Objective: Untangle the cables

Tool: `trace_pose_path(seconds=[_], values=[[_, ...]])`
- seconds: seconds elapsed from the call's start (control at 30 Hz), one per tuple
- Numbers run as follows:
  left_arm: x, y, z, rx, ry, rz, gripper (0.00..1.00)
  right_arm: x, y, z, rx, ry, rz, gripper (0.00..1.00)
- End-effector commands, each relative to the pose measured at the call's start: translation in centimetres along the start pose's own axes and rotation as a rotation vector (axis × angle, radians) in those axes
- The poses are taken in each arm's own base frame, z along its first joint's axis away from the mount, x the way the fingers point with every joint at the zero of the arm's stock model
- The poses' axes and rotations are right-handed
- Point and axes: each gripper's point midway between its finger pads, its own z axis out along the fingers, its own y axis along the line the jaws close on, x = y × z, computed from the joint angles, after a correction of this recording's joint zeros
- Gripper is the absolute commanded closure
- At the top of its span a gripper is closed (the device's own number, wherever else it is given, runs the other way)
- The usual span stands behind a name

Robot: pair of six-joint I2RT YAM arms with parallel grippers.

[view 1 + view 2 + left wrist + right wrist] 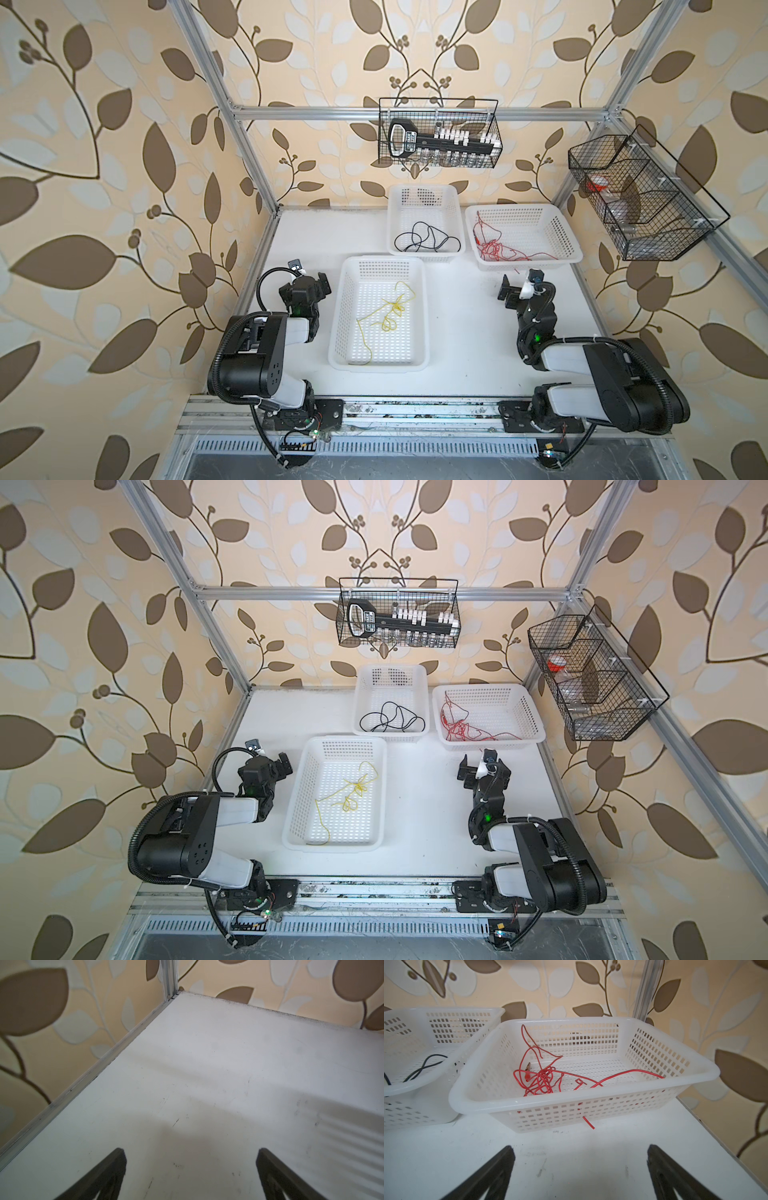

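While left claw (191,1150) and right claw (581,1146) gape empty, leafy wallpaper (124,166) surrounds the table (461,332).

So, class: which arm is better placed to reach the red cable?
Right. The open right gripper faces the basket holding the red cable, close by; the left gripper faces bare table, farther off.

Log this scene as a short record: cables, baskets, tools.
yellow cable: loosely knotted, alone in the near basket
black cable: looped, alone in the far middle basket
red cable: tangled clump in the far right basket, one end poking through its wall
left tool: open, empty, over bare table
right tool: open, empty, facing the far right basket
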Motion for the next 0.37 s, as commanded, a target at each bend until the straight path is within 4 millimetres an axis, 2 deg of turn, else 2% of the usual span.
trace_pose_path(seconds=[0.0, 0.1, 0.2, 0.33], values=[[-0.4, -0.3, 0.1, 0.014, -0.006, 0.007, 0.01, -0.3, -0.4, -0.3, 0.025, -0.026, -0.013, 0.0], [-0.3, -0.3, 0.1, 0.014, -0.005, 0.008, 0.01, -0.3, -0.4, -0.1, 0.017, -0.025, -0.009, 0.0], [-0.4, -0.3, 0.1, 0.014, -0.007, 0.008, 0.01, -0.1, 0.4, 0.7, -0.071, 0.011, 0.0, 0.0], [-0.4, -0.4, 0.0, 0.014, -0.009, 0.007, 0.01, 0.0, 0.2, 0.5, -0.062, 0.008, -0.002, 0.0]])
